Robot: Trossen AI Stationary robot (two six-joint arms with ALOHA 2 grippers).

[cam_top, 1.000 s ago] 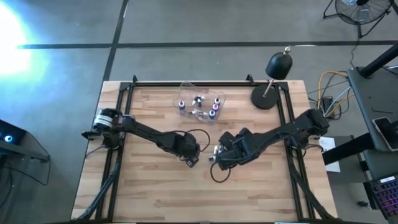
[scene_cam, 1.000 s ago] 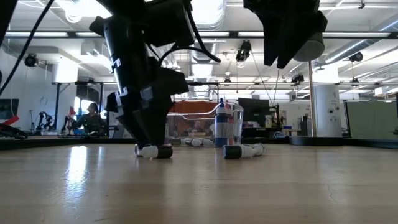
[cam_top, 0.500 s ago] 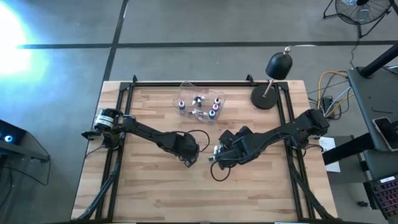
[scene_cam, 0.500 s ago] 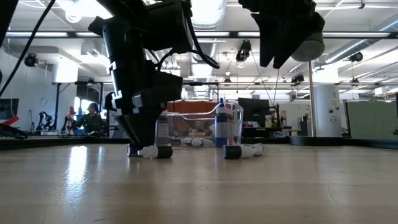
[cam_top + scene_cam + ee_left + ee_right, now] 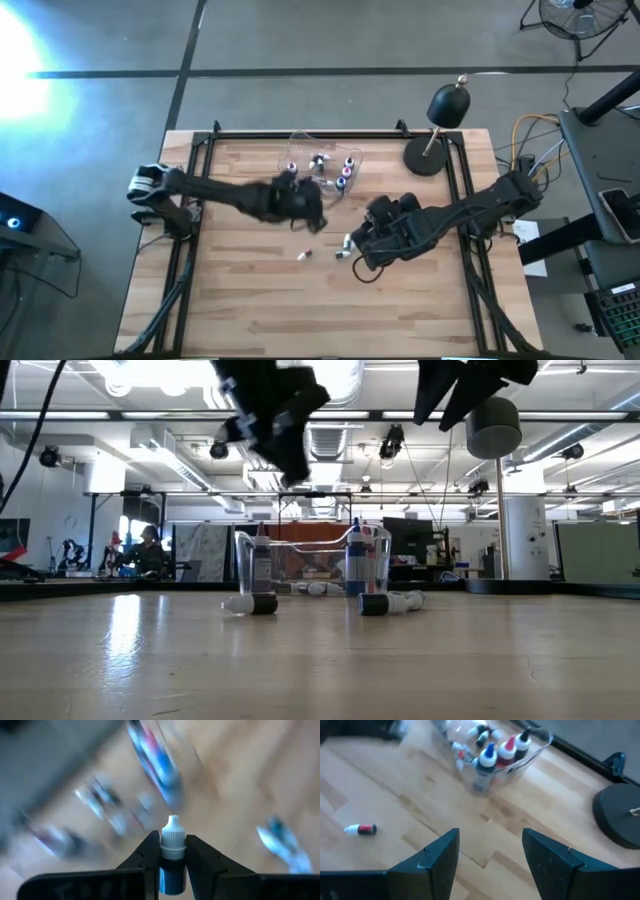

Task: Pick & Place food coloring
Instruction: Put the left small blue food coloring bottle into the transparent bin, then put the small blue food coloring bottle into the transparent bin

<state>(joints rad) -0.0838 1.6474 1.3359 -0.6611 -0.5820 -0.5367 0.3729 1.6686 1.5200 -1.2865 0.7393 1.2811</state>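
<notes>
My left gripper point(image 5: 172, 852) was clamped on a small dark plastic dropper bottle with a pale ribbed cap point(image 5: 172, 845), cap pointing out past my fingertips, and it was raised off the wood near the clear plastic tub point(image 5: 322, 165) that sat at about twelve o'clock from the table's middle. That tub already held several bottles standing or lying inside it, blue, red and dark ones point(image 5: 497, 747), so I judged the job well under way, with this bottle next to go in. Three were left lying on the light wooden table point(image 5: 250, 310): a tiny red bottle with a white cap point(image 5: 362, 829) at roughly six o'clock from my left gripper, and two other small white-capped bottles point(image 5: 345, 248) just beside my right gripper point(image 5: 487, 857) at its nine o'clock. My right gripper was partly open and held nothing, lifted above the boards near the centre. I had plenty of bare wood toward the near edge; the tub's thin rim, the black round-based lamp point(image 5: 428, 155) at two o'clock and the dark rails along both sides were what I reckoned I should keep clear of
</notes>
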